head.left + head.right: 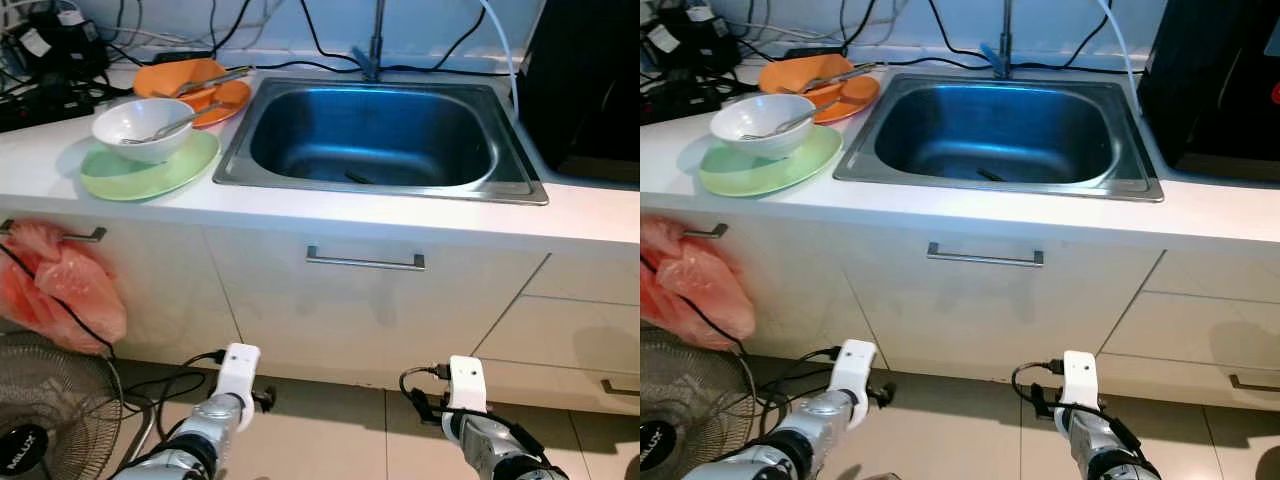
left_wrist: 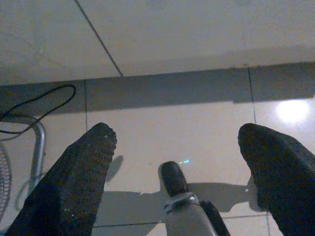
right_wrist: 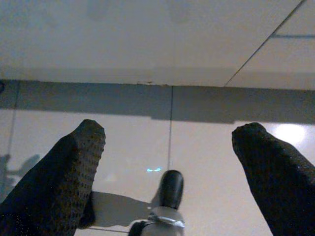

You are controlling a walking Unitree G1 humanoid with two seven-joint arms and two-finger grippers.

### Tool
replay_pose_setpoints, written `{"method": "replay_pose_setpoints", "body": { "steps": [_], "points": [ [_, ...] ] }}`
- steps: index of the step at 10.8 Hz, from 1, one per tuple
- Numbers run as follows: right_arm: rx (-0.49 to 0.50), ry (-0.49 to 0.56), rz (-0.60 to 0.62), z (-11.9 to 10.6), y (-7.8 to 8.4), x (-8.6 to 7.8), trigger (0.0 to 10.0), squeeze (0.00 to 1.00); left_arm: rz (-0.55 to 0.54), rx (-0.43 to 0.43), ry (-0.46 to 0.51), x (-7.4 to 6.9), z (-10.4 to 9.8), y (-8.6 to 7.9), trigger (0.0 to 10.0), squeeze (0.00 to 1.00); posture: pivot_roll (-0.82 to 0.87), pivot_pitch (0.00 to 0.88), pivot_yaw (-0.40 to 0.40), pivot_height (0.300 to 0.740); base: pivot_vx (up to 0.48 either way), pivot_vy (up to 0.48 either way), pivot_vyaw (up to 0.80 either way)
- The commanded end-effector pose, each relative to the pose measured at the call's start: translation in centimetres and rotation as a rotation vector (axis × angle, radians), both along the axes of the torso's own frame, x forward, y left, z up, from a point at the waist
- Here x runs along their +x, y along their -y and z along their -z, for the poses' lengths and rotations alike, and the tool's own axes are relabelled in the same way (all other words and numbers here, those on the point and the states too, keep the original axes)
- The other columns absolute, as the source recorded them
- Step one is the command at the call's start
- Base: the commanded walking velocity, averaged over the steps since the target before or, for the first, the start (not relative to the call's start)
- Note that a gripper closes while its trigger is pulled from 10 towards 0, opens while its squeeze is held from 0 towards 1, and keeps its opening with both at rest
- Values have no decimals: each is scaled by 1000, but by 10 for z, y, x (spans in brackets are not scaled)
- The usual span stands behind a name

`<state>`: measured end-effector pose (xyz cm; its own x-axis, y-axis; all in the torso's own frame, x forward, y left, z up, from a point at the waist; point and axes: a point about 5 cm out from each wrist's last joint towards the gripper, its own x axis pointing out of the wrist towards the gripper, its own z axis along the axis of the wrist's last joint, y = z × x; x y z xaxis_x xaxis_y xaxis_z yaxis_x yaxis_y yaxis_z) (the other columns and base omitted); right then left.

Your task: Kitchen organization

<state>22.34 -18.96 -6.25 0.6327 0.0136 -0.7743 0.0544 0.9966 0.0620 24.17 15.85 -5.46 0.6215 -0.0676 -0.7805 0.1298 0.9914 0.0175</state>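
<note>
Left gripper (image 2: 177, 147) and right gripper (image 3: 170, 147) hang wide-open over floor below counter edge (image 1: 330, 215).

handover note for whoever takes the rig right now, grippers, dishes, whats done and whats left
Left gripper and right gripper: both open, holding nothing, low in front of the cabinets above the floor tiles.
White bowl with a spoon sits on the green plate on the counter, left of the sink. Orange plates with utensils lie behind.
Done: nothing moved, by the look of it.
Left: all dishes.
</note>
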Motion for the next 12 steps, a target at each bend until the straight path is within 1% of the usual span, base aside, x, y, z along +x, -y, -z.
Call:
{"method": "replay_pose_setpoints", "body": {
  "steps": [1, 2, 3, 4, 5, 6, 7, 8, 9, 10, 11, 12],
  "points": [
    [-57, 26, -29, -3, 3, 4, 10000, 0, -18, 10, 44, 5, -4, -9, 10000, 0, 110, 0, 17, 740, 0, 0, 0],
    [-54, 37, 19, -5, 6, 7, 10000, 0, -20, 17, 88, 11, -9, -12, 10000, 0, 106, 0, 20, 740, 0, 0, 0],
    [-70, 67, -1, -8, 7, 11, 10000, 0, -44, -26, 128, 18, -15, -10, 10000, 0, 108, 0, 20, 740, 0, 0, 0],
    [-36, 130, -47, -17, 5, 21, 10000, 0, -53, -79, 207, 31, -27, -9, 10000, 0, 117, 0, 17, 740, 0, 0, 0],
    [62, 233, -37, -29, 0, 35, 10000, 0, -53, -113, 289, 45, -41, -10, 10000, 0, 118, 0, 16, 740, 0, 0, 0],
    [143, 281, -3, -35, -1, 41, 10000, 0, -51, -128, 323, 50, -46, -12, 10000, 0, 116, 8, 17, 740, 0, 0, 0],
    [238, 324, 72, -41, 5, 46, 10000, 0, -8, -131, 419, 58, -59, -11, 10000, 0, 111, 15, 14, 740, 0, 0, 0],
    [335, 374, 209, -51, 16, 54, 10000, 0, -72, -154, 520, 72, -78, -17, 10000, 0, 108, 21, 6, 740, 0, 0, 0],
    [258, 432, 238, -60, 22, 60, 10000, 0, -50, -164, 604, 82, -95, -12, 10000, 0, 113, 25, -8, 740, 0, 0, 0],
    [260, 477, 252, -67, 18, 64, 10000, 0, -12, -165, 672, 86, -107, -5, 10000, 0, 112, 26, -13, 740, 0, 0, 0],
    [203, 569, 255, -81, 11, 67, 10000, 0, 5, -208, 745, 85, -121, 8, 10000, 0, 113, 24, -13, 740, 0, 0, 0],
    [249, 597, 267, -88, -1, 66, 10000, 0, 69, -250, 767, 74, -126, 29, 10000, 0, 117, 24, -14, 740, 0, 0, 0]
  ]
}}
